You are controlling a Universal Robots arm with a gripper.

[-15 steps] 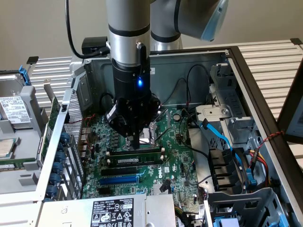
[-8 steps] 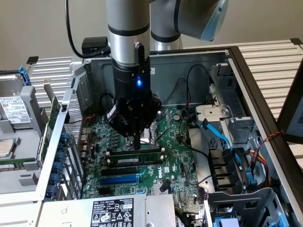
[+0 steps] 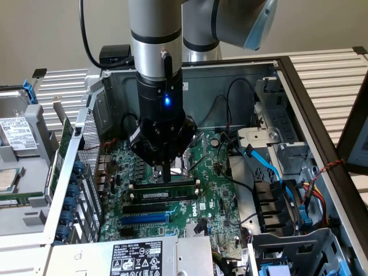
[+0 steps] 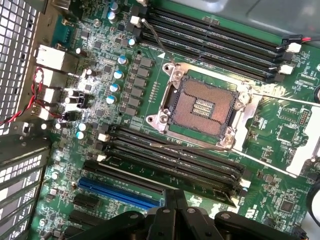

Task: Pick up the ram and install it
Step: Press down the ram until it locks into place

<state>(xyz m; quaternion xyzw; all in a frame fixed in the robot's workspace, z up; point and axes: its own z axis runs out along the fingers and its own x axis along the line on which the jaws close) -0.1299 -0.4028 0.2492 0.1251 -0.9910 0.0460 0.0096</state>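
Your gripper (image 3: 165, 172) stood low over the motherboard (image 3: 213, 195), its fingers drawn together into a narrow point that pointed straight down above the ram (image 3: 164, 184), not touching it; nothing was gripped between them, so I read them as closed rather than holding. The ram lay lengthwise in the slot bank just near of the open CPU socket (image 4: 204, 107), its dark-green edge with a pale label strip level with the neighbouring black slots (image 3: 161, 196); in the wrist view the same stick (image 4: 170, 171) ran along the bank just above the gripper's black housing. Nearer again sat the long blue slot (image 3: 145, 218), untouched; a second bank of empty slots (image 4: 210, 37) lay on the far side of the socket. To the exterior view's right ran the blue cable (image 3: 265, 165) and the drive cage. As I judge it, you had the pick-up done and the stick placed; whether the white end clips had latched I could not tell, so the seating remained unconfirmed.
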